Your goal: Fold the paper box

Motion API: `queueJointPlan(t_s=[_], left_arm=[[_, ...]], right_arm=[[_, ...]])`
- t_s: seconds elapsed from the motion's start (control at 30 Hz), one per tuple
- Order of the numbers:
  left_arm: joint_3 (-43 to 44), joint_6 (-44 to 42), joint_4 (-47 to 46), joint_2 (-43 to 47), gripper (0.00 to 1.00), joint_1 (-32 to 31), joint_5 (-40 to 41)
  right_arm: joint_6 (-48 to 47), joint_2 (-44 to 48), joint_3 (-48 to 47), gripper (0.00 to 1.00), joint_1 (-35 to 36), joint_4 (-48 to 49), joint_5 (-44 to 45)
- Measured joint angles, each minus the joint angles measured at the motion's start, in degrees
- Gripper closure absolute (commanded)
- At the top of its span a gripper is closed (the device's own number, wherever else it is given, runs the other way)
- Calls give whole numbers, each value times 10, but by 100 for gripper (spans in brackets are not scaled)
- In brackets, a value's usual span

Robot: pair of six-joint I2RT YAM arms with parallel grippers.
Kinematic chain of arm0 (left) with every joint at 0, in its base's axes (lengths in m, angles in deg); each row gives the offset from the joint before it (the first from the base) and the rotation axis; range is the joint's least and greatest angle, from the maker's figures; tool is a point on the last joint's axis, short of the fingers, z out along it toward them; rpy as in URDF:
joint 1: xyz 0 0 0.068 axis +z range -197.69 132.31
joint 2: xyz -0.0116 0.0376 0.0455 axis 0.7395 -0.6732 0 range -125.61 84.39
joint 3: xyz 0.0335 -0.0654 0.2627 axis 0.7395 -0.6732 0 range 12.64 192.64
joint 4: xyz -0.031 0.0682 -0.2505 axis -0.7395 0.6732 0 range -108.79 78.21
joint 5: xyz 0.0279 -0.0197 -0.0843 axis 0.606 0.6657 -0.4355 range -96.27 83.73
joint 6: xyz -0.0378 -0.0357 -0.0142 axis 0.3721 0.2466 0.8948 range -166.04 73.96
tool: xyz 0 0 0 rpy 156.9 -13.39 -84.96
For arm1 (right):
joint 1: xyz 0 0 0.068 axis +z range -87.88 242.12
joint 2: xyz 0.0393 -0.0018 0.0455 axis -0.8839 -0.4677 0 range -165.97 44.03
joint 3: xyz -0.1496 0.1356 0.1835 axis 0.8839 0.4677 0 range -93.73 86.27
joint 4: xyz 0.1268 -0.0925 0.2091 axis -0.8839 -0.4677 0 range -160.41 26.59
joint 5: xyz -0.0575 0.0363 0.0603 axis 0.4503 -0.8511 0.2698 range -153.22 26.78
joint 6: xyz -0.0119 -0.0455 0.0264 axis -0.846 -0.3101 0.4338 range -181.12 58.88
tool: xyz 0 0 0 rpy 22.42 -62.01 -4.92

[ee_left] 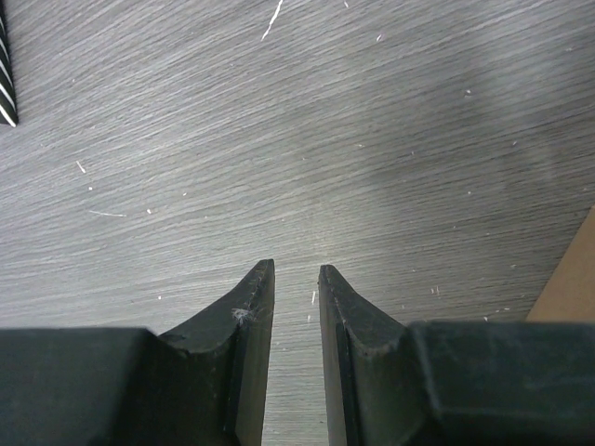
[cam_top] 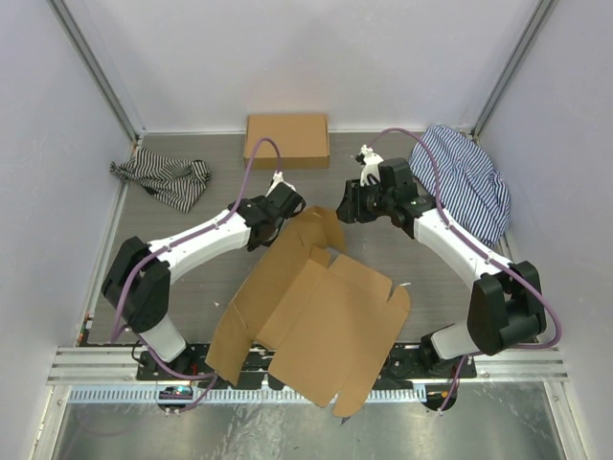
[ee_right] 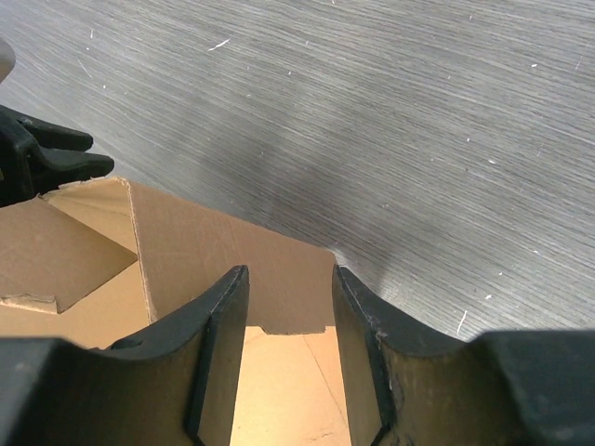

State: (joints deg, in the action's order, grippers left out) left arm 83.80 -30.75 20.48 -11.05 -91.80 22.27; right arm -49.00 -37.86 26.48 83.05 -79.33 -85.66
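Note:
The paper box [cam_top: 316,321] is a flat brown die-cut sheet, partly folded, lying across the near middle of the table with its far flap [cam_top: 324,228] raised. My left gripper [cam_top: 293,205] hovers just left of that flap. In the left wrist view it [ee_left: 297,269] is slightly open and empty over bare table, with a cardboard edge [ee_left: 569,279] at the right. My right gripper [cam_top: 348,203] is just right of the flap. In the right wrist view it [ee_right: 290,271] is open, and the upright flap [ee_right: 232,251] stands just beyond the fingertips.
A closed low brown box [cam_top: 285,139] sits at the back centre. A striped cloth [cam_top: 165,178] lies at the back left and another [cam_top: 469,180] at the back right. The walls of the enclosure stand close on the sides and at the back. The box overhangs the near rail [cam_top: 306,369].

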Motion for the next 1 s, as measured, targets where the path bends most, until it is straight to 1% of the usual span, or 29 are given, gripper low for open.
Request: queueJointPlan(t_s=[0.4,0.63,0.73,0.87,1.0], left_arm=[[-3,6,1,9,68,2,-19],[-3,9,1,11,68,2,-21],[-3,13,2,11,68,0,-24],[-2,19,12,11,68,-13,-23],[14,22,27,10,68,-33,-20]], right_arm=[[-3,3,0,55,8,-5,-28],[-15,35,10,55,11,-21,-42],[-23,39,13,54,12,-24,-52],[-38,39,32,51,12,-25,-69],[-46,39,56,50,14,-22,-75]])
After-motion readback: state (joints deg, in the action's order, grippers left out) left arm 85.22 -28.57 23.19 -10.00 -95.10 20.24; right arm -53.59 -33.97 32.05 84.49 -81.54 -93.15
